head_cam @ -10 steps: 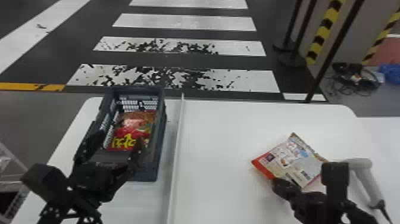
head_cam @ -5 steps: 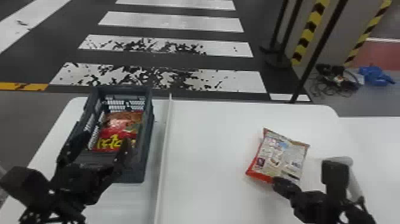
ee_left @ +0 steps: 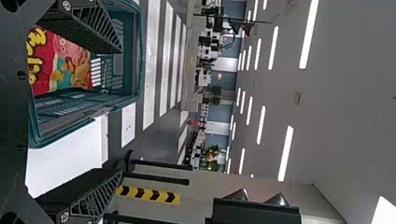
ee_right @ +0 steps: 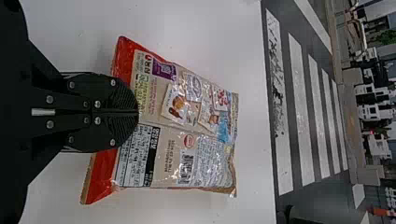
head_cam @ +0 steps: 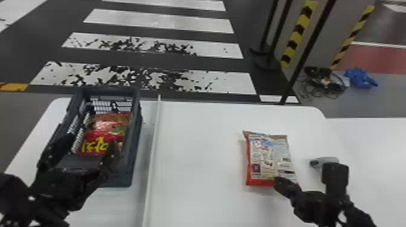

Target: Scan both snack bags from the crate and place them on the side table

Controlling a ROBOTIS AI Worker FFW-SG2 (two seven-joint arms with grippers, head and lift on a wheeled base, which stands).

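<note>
1. The bag (head_cam: 269, 157) has swung round since the earlier frames: its red end faced lower left and now faces the bottom of the frame. The crate (head_cam: 136, 151) has slid toward the left edge of my head view along with the floor stripes, so I judge the camera has turned too.
2. The bag lies right of centre, back panel up, over the white table (head_cam: 196, 151). Its long axis runs nearly straight up the frame, away from my right gripper (ee_right: 138, 112).
3. That gripper's fingers are closed at about the middle of the red end; I take the bag as pinched there. I can't tell whether its far end touches the table.
4. The scanner (head_cam: 327, 159) sits just beyond the right gripper, toward the right of the frame, so the right arm is the nearer one to both bag and scanner. The side table (head_cam: 371, 132) looks to be the white surface at the right edge.
5. My left gripper (head_cam: 90, 142) is spread wide over the near part of the crate, at the left of the frame. The second bag (head_cam: 104, 132) lies inside, ahead of those fingers.
6. The next move, as I judge it, is to open the right gripper and let go of the bag.
</note>
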